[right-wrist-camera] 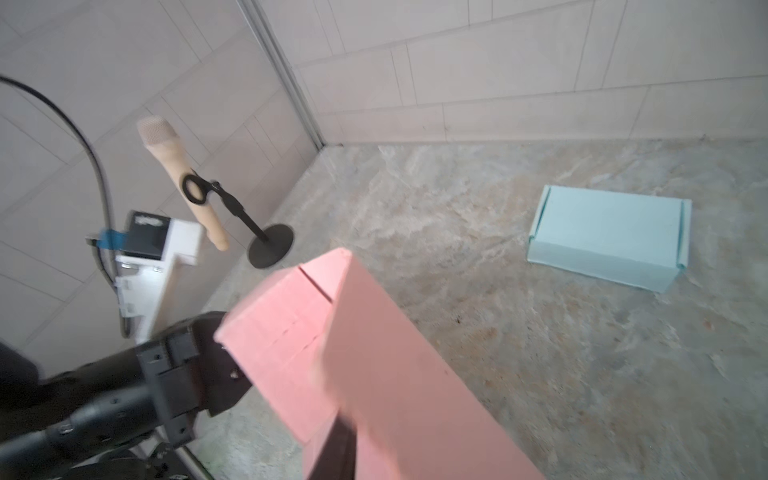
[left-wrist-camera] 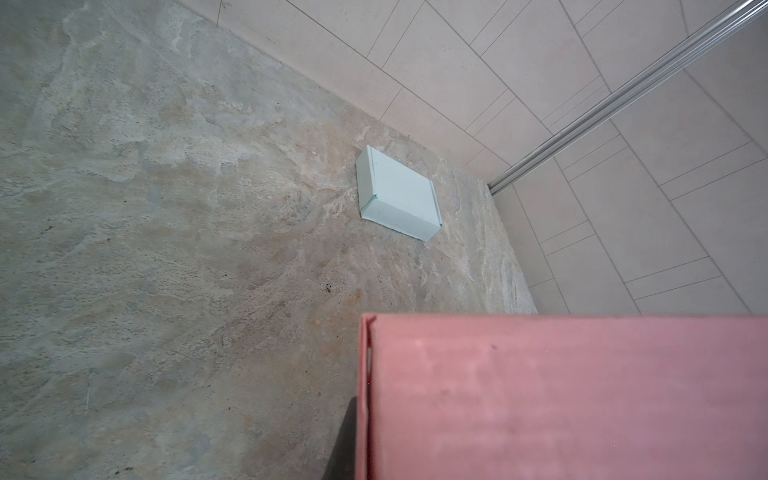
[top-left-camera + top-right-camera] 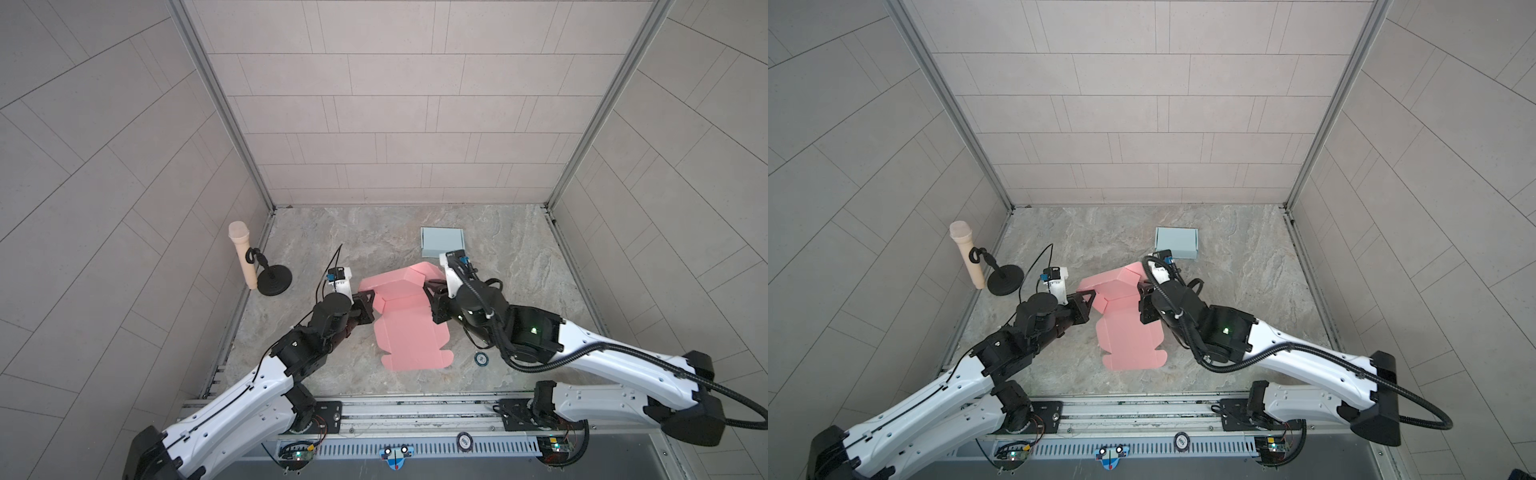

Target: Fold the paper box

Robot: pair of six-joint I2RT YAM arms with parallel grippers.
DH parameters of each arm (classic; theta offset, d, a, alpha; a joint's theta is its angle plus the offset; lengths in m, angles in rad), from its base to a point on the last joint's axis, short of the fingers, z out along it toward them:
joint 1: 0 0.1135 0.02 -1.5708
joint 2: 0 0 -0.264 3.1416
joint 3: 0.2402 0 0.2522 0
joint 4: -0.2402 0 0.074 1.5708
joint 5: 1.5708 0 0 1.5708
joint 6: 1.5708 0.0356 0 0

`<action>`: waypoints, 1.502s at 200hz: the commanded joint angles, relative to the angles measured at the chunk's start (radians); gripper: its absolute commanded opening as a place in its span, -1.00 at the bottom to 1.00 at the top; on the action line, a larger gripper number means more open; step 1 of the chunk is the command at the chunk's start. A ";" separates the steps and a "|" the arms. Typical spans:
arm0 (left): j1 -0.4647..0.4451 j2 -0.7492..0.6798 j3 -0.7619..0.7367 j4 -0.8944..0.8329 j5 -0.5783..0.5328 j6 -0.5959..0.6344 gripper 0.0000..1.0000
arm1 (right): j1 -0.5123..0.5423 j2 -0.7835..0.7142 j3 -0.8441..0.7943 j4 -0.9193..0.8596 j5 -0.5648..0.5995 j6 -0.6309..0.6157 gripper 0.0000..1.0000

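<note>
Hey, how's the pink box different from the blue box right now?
The pink box is only half folded, its near panels lying flat; the blue box is fully closed. The pink box is gripped by the left tool; the blue box sits untouched farther back. Both are paper boxes on the table.

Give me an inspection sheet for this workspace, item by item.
Surface: marbled tabletop, no spills seen.
Job's things: pink paper box partly folded; far end raised, near panel flat on the tabletop.
Clutter: pale blue box, closed, beyond the pink one; microphone on stand at the left edge; small round disc right of the pink box's near end.
Grippers: left gripper shut on the pink box's left wall; right gripper at its right side, opening unclear.
Cables: black cable looping up behind the left gripper; corrugated hose along the right arm.
Surroundings: tiled walls, metal frame posts.
</note>
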 commanded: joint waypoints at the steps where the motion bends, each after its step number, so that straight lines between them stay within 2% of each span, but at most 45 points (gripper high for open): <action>1: 0.034 -0.024 0.025 -0.021 0.088 -0.019 -0.87 | 0.014 -0.119 -0.060 0.067 -0.001 -0.089 -0.31; 31: 0.085 -0.034 0.018 -0.024 0.157 -0.015 -0.88 | 0.012 -0.276 -0.209 0.197 -0.023 -0.082 0.02; 56: 0.143 -0.038 0.015 -0.019 0.242 -0.015 -0.88 | 0.005 -0.337 -0.271 0.226 -0.023 -0.094 0.04; 101: 0.257 -0.060 0.015 0.024 0.391 -0.054 -0.88 | -0.021 -0.349 -0.405 0.405 -0.141 -0.134 0.03; 159: 0.258 -0.057 0.045 0.016 0.453 -0.035 -0.87 | -0.025 -0.236 -0.372 0.587 -0.194 -0.098 -0.01; 223: 0.258 -0.066 0.035 0.028 0.481 -0.039 -0.86 | -0.024 -0.128 -0.298 0.605 -0.194 -0.083 -0.14; 253: 0.257 -0.073 0.034 0.040 0.488 -0.047 -0.85 | -0.023 -0.182 -0.354 0.653 -0.225 -0.079 -0.11; 280: 0.258 -0.071 0.041 0.041 0.492 -0.045 -0.85 | -0.023 -0.261 -0.402 0.612 -0.219 -0.076 -0.05; 300: 0.258 -0.066 0.041 0.049 0.495 -0.052 -0.85 | -0.023 -0.311 -0.452 0.591 -0.194 -0.077 -0.08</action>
